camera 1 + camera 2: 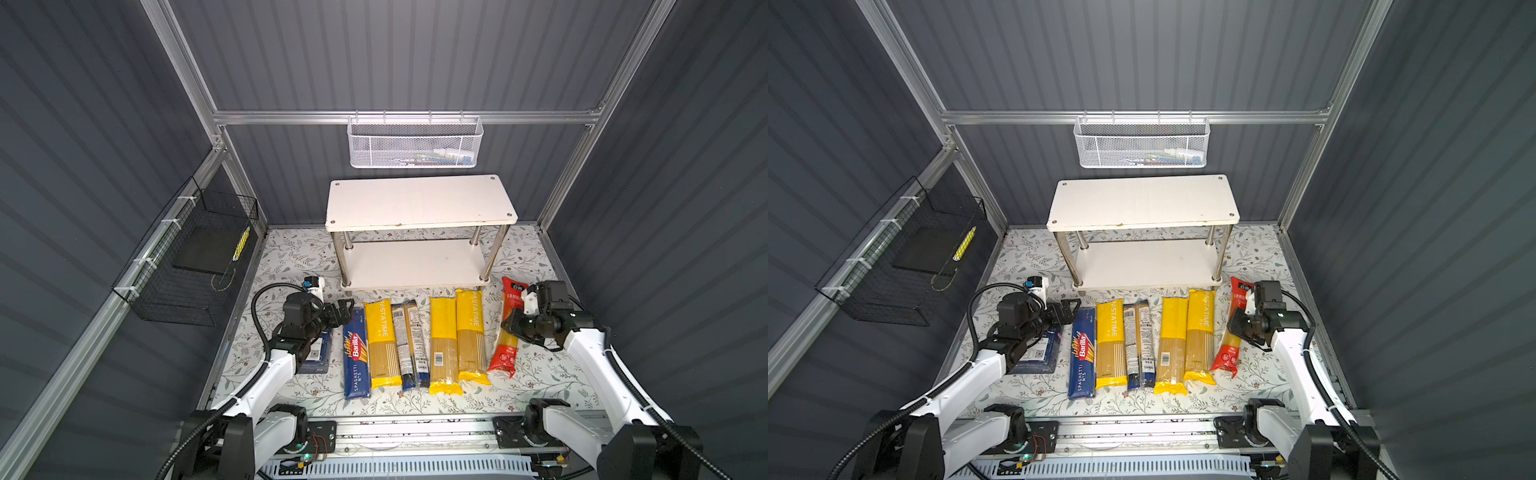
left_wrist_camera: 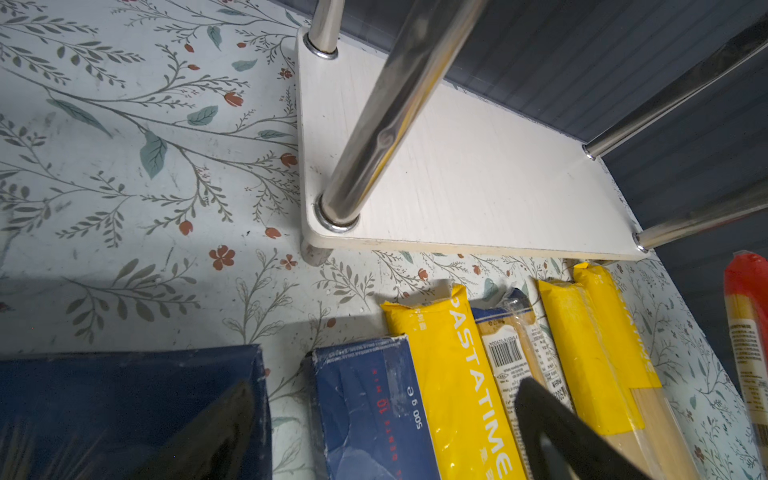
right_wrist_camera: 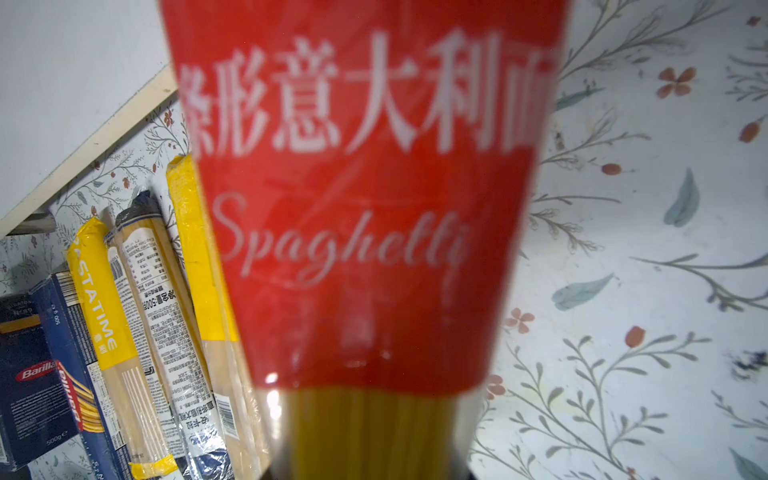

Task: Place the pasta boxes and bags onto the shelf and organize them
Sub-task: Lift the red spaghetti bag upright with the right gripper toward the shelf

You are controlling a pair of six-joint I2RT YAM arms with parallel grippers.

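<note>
Seven packages are accounted for, all but the red bag lying on the floral table (image 1: 291, 257) in front of the shelf (image 1: 419, 199), in one row running left to right with their short ends toward the shelf.

1. Wide Barilla box (image 1: 321, 365): flat at the left end, largely covered by the left arm.
2. Narrow Barilla box (image 1: 356, 357), marked SPAGHETTI N.5: just beside the wide box. The left wrist view shows a strip of table between the two.
3. First yellow bag (image 1: 382, 345): against the narrow box's right side.
4. Clear bag with dark blue ends (image 1: 410, 345): next in line, printed labels up.
5. Second yellow bag (image 1: 444, 349) and third yellow bag (image 1: 471, 332): side by side and touching, with the third set nearer the shelf.
6. Red bag (image 1: 505, 353): at the right end, slanted, far end near the shelf's right front leg.

Left gripper (image 1: 343, 309): fingers (image 2: 216, 432) spread wide and gripping nothing. It hangs above the far ends of the two boxes.

Right gripper (image 1: 512, 325): fingers pinched on the red bag at about mid-length. The right wrist view is filled by the bag's red panel. The bag is clear of the table.
</note>
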